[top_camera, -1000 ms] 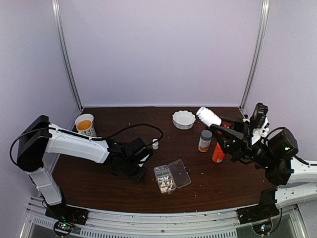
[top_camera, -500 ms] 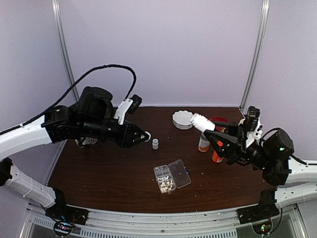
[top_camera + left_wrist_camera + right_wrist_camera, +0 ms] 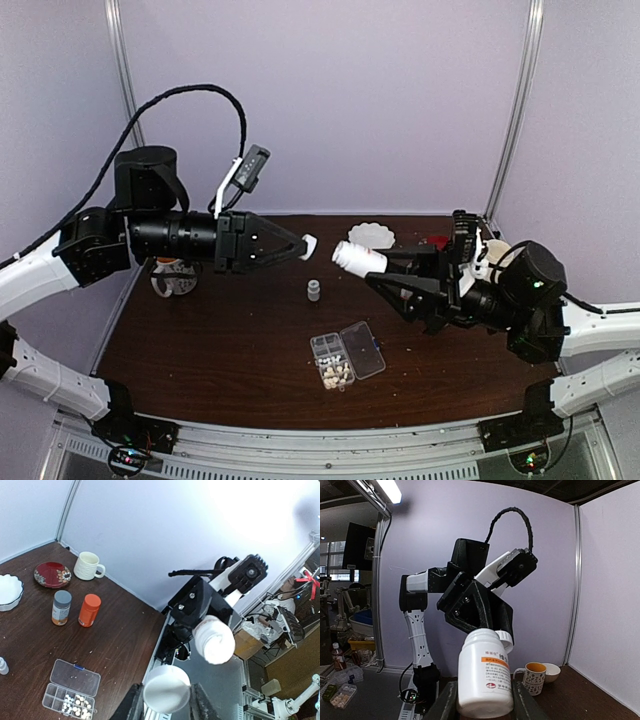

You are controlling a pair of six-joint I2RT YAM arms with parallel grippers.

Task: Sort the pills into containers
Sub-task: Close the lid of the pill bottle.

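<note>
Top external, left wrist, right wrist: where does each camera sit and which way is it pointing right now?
Top external: high behind the robot, looking down on the dark brown table; both arms show, raised.
Left wrist: faces the right arm; own left gripper pinches a round white cap.
Right wrist: faces the left arm; own right gripper clamps a white plastic bottle.
Shared: the bottle appears in all three.

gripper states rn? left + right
Left gripper: closed, holding a white cap.
Right gripper: closed, holding a white bottle.
</note>
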